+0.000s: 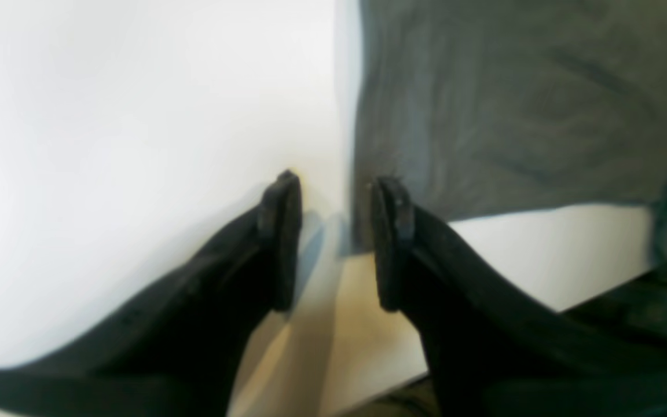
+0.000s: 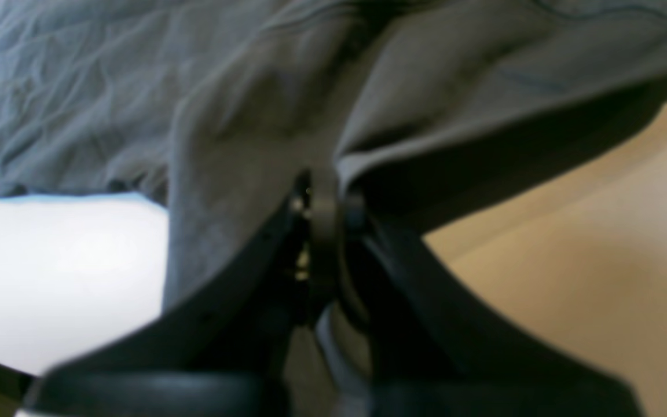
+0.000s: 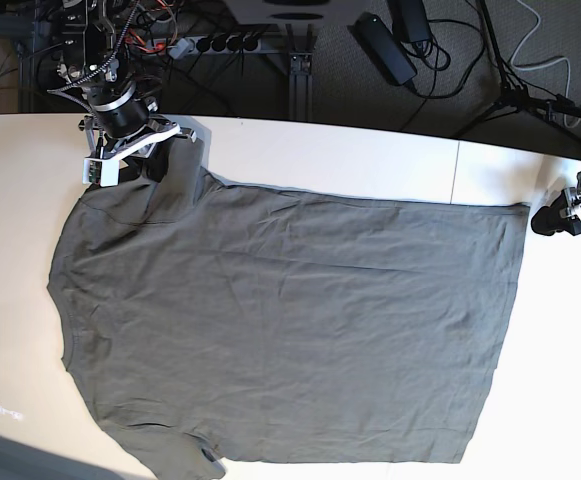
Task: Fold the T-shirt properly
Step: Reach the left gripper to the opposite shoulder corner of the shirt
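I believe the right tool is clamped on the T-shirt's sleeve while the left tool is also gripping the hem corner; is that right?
Not quite. The left tool grips nothing: the left wrist view shows its jaws apart over the bare table beside the T-shirt corner. The right tool is indeed clamped on the sleeve.

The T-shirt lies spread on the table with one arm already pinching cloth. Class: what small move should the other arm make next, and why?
Probably ease the left gripper forward onto the T-shirt corner and close. Its jaws stand open and empty just short of the hem corner, while the right gripper is shut on a sleeve fold.
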You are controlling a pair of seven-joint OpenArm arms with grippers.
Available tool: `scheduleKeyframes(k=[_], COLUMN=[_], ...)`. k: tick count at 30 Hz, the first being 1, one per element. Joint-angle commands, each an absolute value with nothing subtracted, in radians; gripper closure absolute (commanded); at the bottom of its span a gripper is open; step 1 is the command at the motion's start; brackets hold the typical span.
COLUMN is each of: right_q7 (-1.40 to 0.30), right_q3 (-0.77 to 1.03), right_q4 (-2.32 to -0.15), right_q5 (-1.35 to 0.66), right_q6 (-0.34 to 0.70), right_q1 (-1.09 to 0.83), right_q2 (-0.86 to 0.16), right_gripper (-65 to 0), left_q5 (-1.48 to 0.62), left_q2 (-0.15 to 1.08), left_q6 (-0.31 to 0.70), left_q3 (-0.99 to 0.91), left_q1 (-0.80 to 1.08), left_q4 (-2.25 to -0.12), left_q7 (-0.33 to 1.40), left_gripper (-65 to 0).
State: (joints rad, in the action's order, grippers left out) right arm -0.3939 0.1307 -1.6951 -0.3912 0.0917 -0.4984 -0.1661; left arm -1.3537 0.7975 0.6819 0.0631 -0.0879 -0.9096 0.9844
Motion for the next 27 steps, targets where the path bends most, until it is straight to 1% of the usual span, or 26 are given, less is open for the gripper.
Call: scheduleKeyframes(k=[1,6,9,13,14,15,16,18,19,24,27], right_q7=[-0.445,-0.445,-0.445,-0.446,-0.447,-0.450,-0.453,-0.453,-0.453,-0.485,-0.533], right_q3=[0.133,0.133,0.133,0.133,0.133,0.133,0.133,0.133,0.133,0.145,0.183], right_q4=[-1.694,-1.694,-1.694,-1.694,-1.694,-1.694,-1.694,-1.694,-1.694,-1.723,-1.768], right_q5=[-0.374,-0.374,-0.374,-0.374,-0.374,-0.374,-0.375,-0.375,-0.377,-0.385,-0.385], right_q6=[0.109,0.110,0.109,0.110,0.110,0.110,0.110,0.110,0.113,0.147,0.147], right_q1=[-0.510,-0.510,-0.510,-0.510,-0.510,-0.510,-0.510,-0.510,-0.510,-0.510,-0.511], right_q2=[-0.171,-0.171,-0.171,-0.171,-0.171,-0.171,-0.171,-0.171,-0.171,-0.171,-0.172], right_gripper=[0.0,0.0,0.0,0.0,0.0,0.0,0.0,0.0,0.0,0.0,0.0], left_q5=[-1.359,-1.361,-1.361,-1.343,-1.341,-1.341,-1.341,-1.341,-1.341,-1.313,-1.369], left_q2=[0.813,0.756,0.722,0.696,0.695,0.696,0.696,0.699,0.699,0.700,0.702], left_q6=[0.698,0.698,0.698,0.698,0.698,0.698,0.698,0.698,0.698,0.698,0.698], left_q3=[0.077,0.142,0.152,0.152,0.152,0.152,0.152,0.152,0.152,0.152,0.152], left_q1=[-0.121,-0.183,-0.197,-0.197,-0.197,-0.197,-0.197,-0.198,-0.199,-0.217,-0.242], left_q4=[-0.900,-0.849,-0.849,-0.849,-0.849,-0.849,-0.849,-0.849,-0.849,-0.850,-0.853], left_q7=[0.994,1.026,1.061,1.063,1.062,1.058,1.055,1.047,1.043,1.044,1.120], left_gripper=[-24.1,-24.1,-24.1,-23.9,-22.8,-20.2,-16.1,-4.3,0.0,0.0,0.0])
